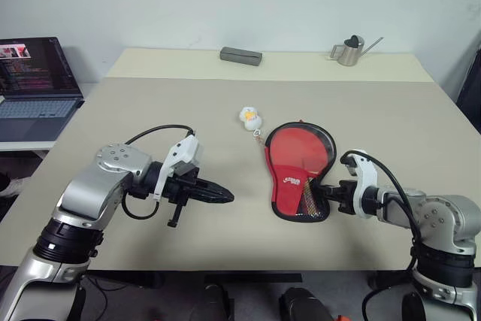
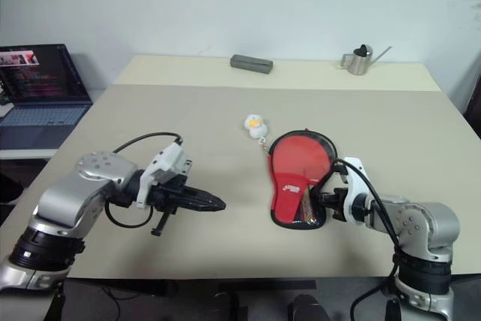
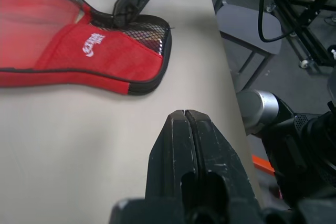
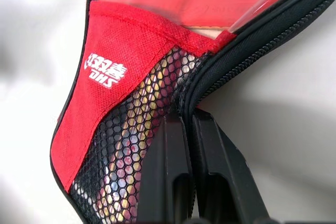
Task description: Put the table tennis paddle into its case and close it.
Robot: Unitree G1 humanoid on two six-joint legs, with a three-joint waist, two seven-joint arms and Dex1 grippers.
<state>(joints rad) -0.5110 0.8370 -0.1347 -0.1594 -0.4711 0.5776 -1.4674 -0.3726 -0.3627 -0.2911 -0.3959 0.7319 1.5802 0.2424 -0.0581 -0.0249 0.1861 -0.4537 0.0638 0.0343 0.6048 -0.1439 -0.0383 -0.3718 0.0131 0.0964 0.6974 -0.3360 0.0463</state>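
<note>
The case lies flat in the middle right of the table, red side up, with its white logo and black mesh toward me. The table tennis paddle is inside it: the red blade shows through the clear plastic and the handle through the mesh. A white-yellow charm lies just beyond the case's far end, joined to it by a short chain. My right gripper is shut, its tips against the zip edge at the handle end; I cannot tell whether it pinches anything. My left gripper is shut and empty, a hand's width left of the case.
An open laptop sits on a side desk at the far left. A grey block and a small metal watering can stand along the table's back edge. The near table edge runs just under both arms.
</note>
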